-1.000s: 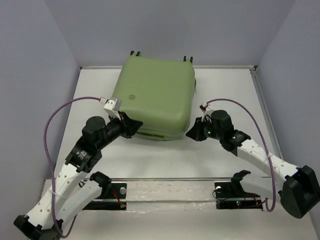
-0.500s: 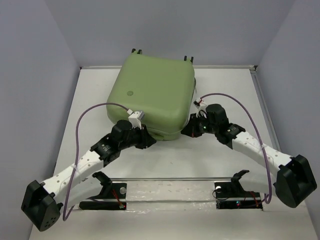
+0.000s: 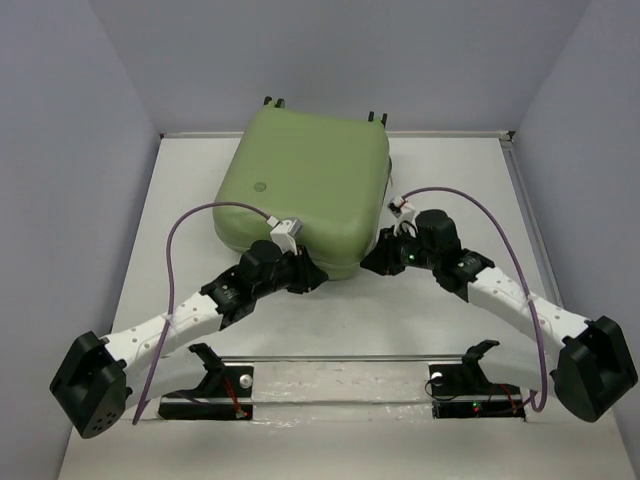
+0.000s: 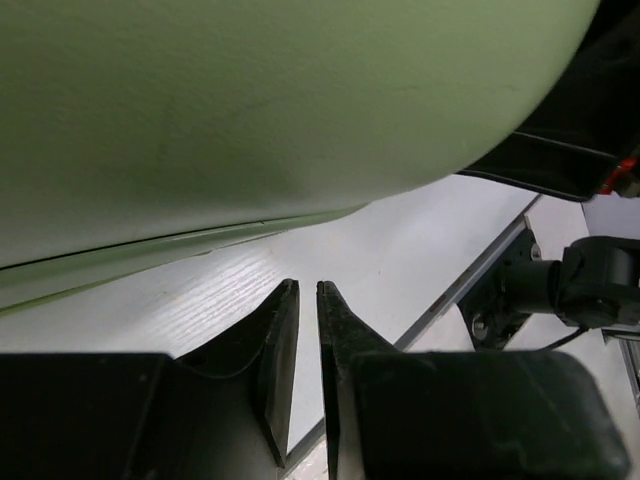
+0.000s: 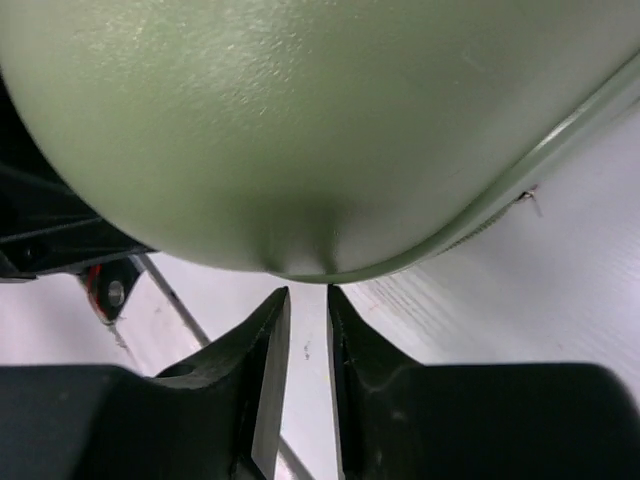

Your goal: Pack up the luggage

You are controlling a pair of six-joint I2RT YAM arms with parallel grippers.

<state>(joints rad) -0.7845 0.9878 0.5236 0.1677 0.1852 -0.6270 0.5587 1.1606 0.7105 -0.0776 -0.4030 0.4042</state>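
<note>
The luggage (image 3: 305, 190) is a pale green hard-shell suitcase lying flat with its lid down at the table's back centre. Its shell fills the top of the left wrist view (image 4: 250, 100) and the right wrist view (image 5: 320, 120). My left gripper (image 3: 312, 280) sits low at the case's front edge, its tips (image 4: 308, 285) a narrow gap apart over bare table, holding nothing. My right gripper (image 3: 372, 262) is at the front right corner. Its tips (image 5: 308, 290) stand slightly parted just below the rounded shell and hold nothing.
A clear strip with a metal rail (image 3: 340, 358) crosses the near table edge, held by black clamps on the left (image 3: 205, 365) and on the right (image 3: 470, 360). The case's small wheels (image 3: 272, 103) point to the back wall. Grey walls close in both sides.
My left arm dropped and swung right, carrying its gripper from the case's left front side to the middle of its front edge. My right gripper's jaws parted slightly at the corner.
</note>
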